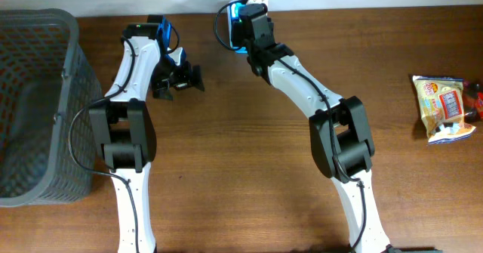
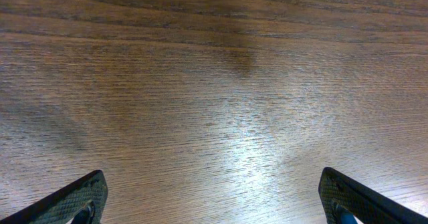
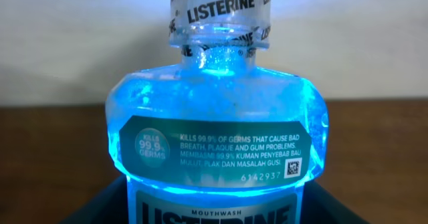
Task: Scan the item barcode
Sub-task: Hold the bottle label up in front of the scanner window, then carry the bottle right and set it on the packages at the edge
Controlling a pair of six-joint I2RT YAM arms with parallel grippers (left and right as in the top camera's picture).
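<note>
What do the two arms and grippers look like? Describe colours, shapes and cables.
Both arms match: the left arm and right arm have slim white links joined by bulky black joint housings. Thin black cables loop outside the joints. The left gripper and right gripper are black; the left one's fingers are flat, dark and finely textured.

We're looking at a robot test bench that's playing shop checkout: a left arm [image 1: 128,124] and a right arm [image 1: 339,140] are working over a bare wooden tabletop [image 1: 249,170] against a plain pale wall [image 3: 67,37]. A grey plastic shopping basket [image 1: 38,102] is waiting at one side, while a snack packet [image 1: 445,108] and a Listerine mouthwash bottle [image 3: 217,137] are standing in as store goods.
</note>
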